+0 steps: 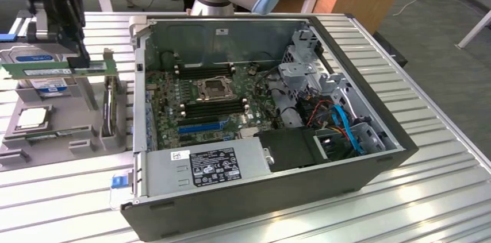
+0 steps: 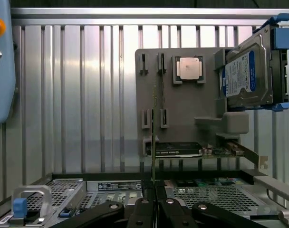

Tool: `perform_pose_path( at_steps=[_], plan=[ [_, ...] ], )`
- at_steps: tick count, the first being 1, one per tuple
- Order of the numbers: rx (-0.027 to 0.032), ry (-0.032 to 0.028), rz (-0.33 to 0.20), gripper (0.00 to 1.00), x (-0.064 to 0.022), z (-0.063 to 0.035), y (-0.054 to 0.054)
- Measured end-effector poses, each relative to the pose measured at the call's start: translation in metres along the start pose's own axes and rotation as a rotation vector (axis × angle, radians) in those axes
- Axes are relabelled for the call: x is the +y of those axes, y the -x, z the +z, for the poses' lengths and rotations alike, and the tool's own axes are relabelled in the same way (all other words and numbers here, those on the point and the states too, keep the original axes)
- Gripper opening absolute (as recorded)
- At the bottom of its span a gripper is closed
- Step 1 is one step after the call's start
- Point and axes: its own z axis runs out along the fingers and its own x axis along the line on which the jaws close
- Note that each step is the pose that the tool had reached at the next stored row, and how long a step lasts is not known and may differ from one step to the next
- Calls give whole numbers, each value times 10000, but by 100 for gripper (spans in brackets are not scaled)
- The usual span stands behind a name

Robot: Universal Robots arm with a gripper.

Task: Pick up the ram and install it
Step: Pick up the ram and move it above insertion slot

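Note:
The ram point(image 1: 46, 70) is a long green stick, held level and on edge above the grey parts holder point(image 1: 73, 118) at the exterior view's left. My gripper point(image 1: 79, 64) is shut on it between its middle and the end nearest the case, with the stick well clear of the holder. In the wrist view the ram point(image 2: 154, 133) runs edge-on as a thin line out from between my fingers point(image 2: 142, 209), over the holder point(image 2: 182, 109). The open computer case point(image 1: 368, 162) lies at the exterior view's right, with black memory slots point(image 1: 215, 107) on its motherboard point(image 1: 172, 91) beside the processor socket.
On the holder stand a silver hard drive point(image 1: 34, 54) point(image 2: 249, 76), a square processor point(image 1: 32, 118) point(image 2: 189, 68) and a card on edge point(image 1: 112, 105). The power supply point(image 1: 207, 165) and blue cables point(image 1: 349, 125) occupy the case. The slatted metal table point(image 1: 429, 197) stretches around.

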Motion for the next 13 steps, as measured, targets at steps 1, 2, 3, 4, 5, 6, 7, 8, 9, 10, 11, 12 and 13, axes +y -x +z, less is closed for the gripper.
perform_pose_path(
  at_steps=[1,2,3,4,5,6,7,8,9,10,11,12,13],
  plan=[
    [0,0,-1,12,-21,-1,1],
    [0,0,-1,12,-41,-1,1],
    [0,0,-1,12,-61,-1,2],
    [1,0,-1,12,-83,-2,3],
    [1,1,-1,12,-104,-2,3],
    [1,1,-1,12,-128,-3,4],
    [0,0,-2,12,-150,-3,5],
    [1,1,-2,12,-174,-4,6],
    [1,1,-1,12,-198,-4,7],
    [0,1,-1,12,-222,-4,8],
    [0,1,-1,12,-245,-5,9],
    [0,1,-1,12,-268,-5,10],
    [0,1,-1,12,-291,-5,11]
  ],
)
